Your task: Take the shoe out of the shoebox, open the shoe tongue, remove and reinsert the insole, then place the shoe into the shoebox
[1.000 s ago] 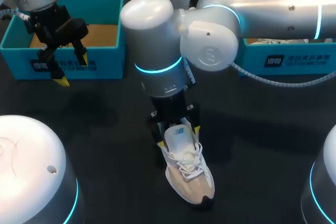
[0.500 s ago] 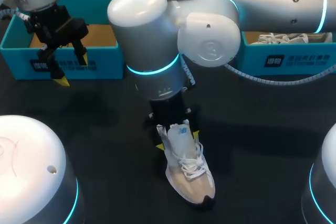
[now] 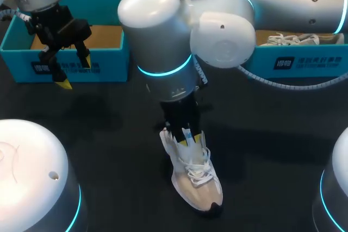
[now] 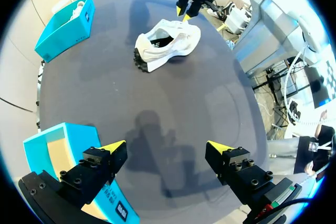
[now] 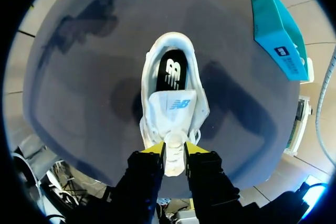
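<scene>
A white shoe (image 3: 194,180) lies on the dark table (image 3: 272,150), in the middle and toward the robot's own edge, with its dark-tipped toe pointing at that edge. Its tongue (image 5: 174,109) is lifted, and the black insole (image 5: 172,73) shows in the opening beyond it.

The right gripper (image 3: 186,137) stands over the heel end of the shoe. Its two yellow-tipped fingers are drawn nearly together and pinch the top of the tongue from both sides. The right arm comes in from the far right corner and crosses above the table's far edge.

Well apart from the shoe, the left gripper (image 3: 75,73) hangs at the far left corner, just in front of the left shoebox (image 3: 81,68), a teal carton whose brown floor is visible. The left wrist view shows its fingers spread wide and gripping nothing, one of them just beside the carton's wall and the dark tabletop beneath them.

At the far right corner sits the right shoebox (image 3: 304,61), also teal, with a second shoe (image 3: 296,39) lying inside it, its white laces showing over the rim.
</scene>
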Action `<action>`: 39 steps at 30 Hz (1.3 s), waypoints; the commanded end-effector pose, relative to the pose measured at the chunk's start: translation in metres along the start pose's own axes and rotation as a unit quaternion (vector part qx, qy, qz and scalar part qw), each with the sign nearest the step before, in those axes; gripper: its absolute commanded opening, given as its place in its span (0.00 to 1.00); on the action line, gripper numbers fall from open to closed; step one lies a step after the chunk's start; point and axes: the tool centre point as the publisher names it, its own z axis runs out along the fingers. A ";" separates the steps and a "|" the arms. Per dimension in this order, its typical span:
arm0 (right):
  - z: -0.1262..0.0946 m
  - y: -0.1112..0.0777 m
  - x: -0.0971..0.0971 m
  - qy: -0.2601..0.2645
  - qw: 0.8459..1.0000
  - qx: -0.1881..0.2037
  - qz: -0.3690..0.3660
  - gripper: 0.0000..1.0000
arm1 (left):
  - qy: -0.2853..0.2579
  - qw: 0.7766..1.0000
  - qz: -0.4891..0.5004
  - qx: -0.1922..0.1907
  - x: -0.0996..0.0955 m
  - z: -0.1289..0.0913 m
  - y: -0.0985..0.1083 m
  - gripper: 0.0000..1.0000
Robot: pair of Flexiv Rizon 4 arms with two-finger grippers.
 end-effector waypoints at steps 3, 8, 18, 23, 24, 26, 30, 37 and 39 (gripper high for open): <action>0.014 0.014 -0.006 0.010 1.000 0.000 -0.012 0.23 | 0.000 1.000 0.000 -0.002 0.001 0.000 0.000 1.00; 0.026 0.027 -0.004 0.021 0.999 -0.006 -0.027 0.26 | 0.000 1.000 0.000 -0.002 0.001 0.000 0.000 1.00; 0.025 0.028 -0.008 0.011 1.000 0.003 -0.020 0.24 | 0.000 1.000 0.000 -0.002 0.001 0.000 0.000 1.00; 0.015 0.017 -0.012 -0.007 1.000 0.006 -0.016 0.22 | 0.000 1.000 0.000 -0.002 0.001 0.000 0.000 1.00; 0.016 0.017 -0.013 -0.008 1.000 0.003 -0.018 0.22 | 0.000 1.000 0.000 -0.002 0.001 0.000 0.000 1.00; 0.019 0.020 -0.014 -0.005 1.000 0.002 -0.020 0.22 | 0.000 1.000 0.000 -0.002 0.001 0.000 0.000 1.00; 0.030 0.032 -0.011 0.009 0.999 -0.017 -0.044 0.21 | 0.000 1.000 0.000 -0.002 0.001 0.000 0.000 1.00; 0.038 0.042 -0.012 0.022 0.997 -0.027 -0.066 0.21 | 0.000 1.000 0.000 -0.002 0.001 0.000 0.000 1.00; 0.032 0.038 -0.018 0.021 0.997 -0.033 -0.069 0.21 | 0.000 1.000 0.000 -0.002 0.001 0.000 0.000 1.00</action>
